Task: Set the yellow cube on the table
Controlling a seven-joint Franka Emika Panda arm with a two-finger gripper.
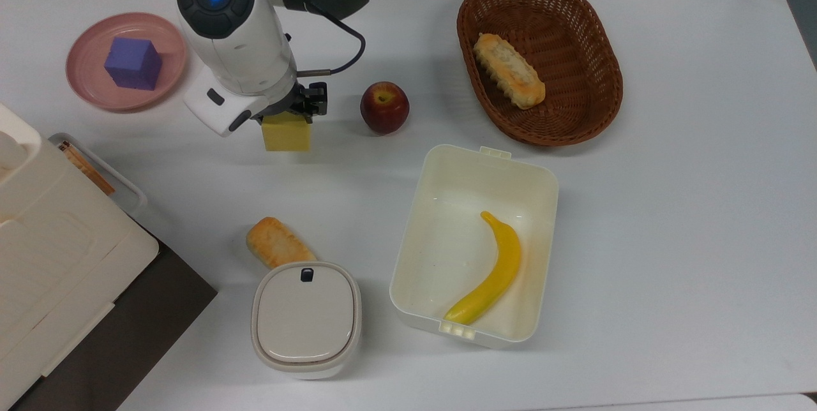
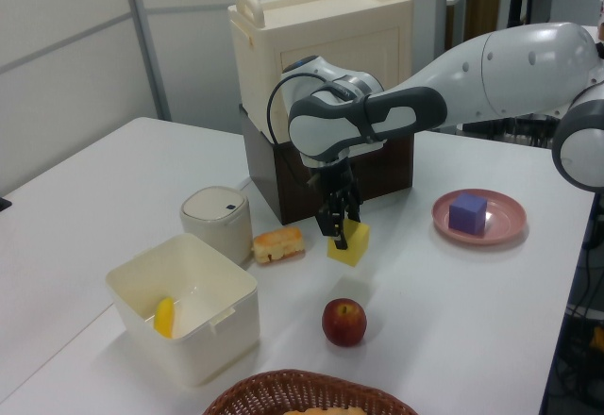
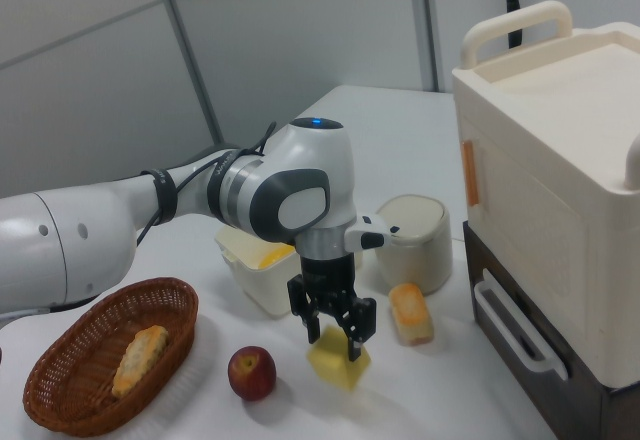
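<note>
yellow cube (image 1: 286,134) yellow | table (image 1: 670,207) white | plate (image 1: 86,89) pink | apple (image 1: 384,106) red

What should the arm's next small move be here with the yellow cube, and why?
Probably a short straight descent. The gripper is opening on the yellow cube, which in the left view looks tilted and at or just above the table. The bare spot under it lies between the pink plate and the apple, so lower until it rests, then open fully.
</note>
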